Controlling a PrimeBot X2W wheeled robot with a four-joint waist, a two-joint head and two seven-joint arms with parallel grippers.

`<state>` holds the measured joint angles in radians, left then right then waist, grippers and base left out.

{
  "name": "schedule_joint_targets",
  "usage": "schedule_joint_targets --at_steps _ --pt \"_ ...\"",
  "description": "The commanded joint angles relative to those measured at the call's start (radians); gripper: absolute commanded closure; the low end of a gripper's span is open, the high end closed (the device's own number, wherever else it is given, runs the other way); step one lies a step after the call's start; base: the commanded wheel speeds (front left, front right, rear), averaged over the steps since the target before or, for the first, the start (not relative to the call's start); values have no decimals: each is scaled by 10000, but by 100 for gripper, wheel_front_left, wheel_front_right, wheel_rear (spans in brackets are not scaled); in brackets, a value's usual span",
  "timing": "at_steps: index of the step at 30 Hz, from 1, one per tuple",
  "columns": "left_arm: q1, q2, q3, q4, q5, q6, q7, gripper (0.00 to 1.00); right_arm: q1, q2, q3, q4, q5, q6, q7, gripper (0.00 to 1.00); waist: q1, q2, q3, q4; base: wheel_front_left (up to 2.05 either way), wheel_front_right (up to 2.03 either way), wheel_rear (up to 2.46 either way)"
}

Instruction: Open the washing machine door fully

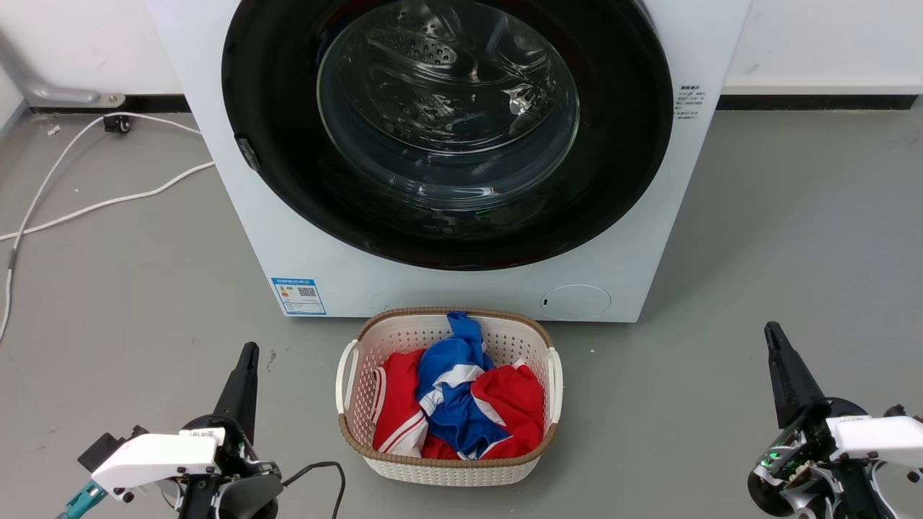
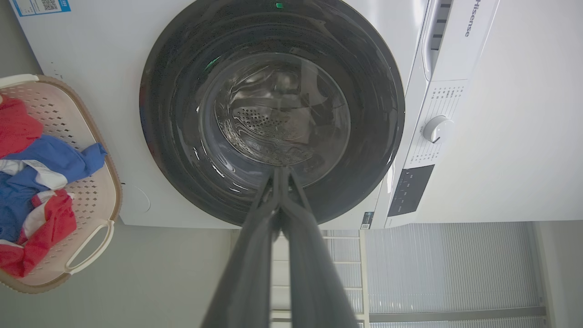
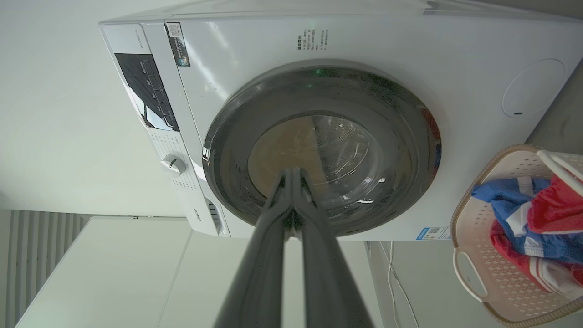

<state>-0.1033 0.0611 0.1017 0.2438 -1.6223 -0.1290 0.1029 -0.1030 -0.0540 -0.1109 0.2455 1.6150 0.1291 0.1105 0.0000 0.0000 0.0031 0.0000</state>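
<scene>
The white washing machine stands ahead on the grey floor, its blue label at the lower left of its front. Its round black-rimmed washing machine door lies flat against the front, with a small latch on its left rim. The steel drum shows through the glass. My left gripper is low at the left, fingers together and empty. My right gripper is low at the right, also shut and empty. Both are well short of the machine. The door faces my left gripper, and the door faces my right gripper.
A white woven basket holding red, blue and white clothes sits on the floor just before the machine, between my two grippers. White cables trail over the floor at the left. A grey pipe runs along the wall there.
</scene>
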Motion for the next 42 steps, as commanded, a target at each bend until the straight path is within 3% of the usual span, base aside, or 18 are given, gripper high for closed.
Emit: schedule_joint_targets --at_steps 1,21,22,36,42 --pt "-62 -7 23 1 28 -33 33 100 -113 19 -10 8 -74 29 32 100 0 0 0 0 0 0 0" --pt "-66 -28 59 2 75 -33 73 100 -114 26 -20 9 -53 29 41 100 0 0 0 0 0 0 0" --pt "-2 -27 34 2 6 0 13 0 -1 6 -10 0 -44 0 6 0 0 0 0 0 0 0 0" --pt "75 -54 -739 -485 154 3 -608 0 409 -3 249 -604 -223 1 -523 0 0 0 4 25 0 0 0" --pt "96 -58 -919 -857 794 0 -872 0 502 -121 384 -832 -805 3 -860 0 0 0 -2 41 0 0 0"
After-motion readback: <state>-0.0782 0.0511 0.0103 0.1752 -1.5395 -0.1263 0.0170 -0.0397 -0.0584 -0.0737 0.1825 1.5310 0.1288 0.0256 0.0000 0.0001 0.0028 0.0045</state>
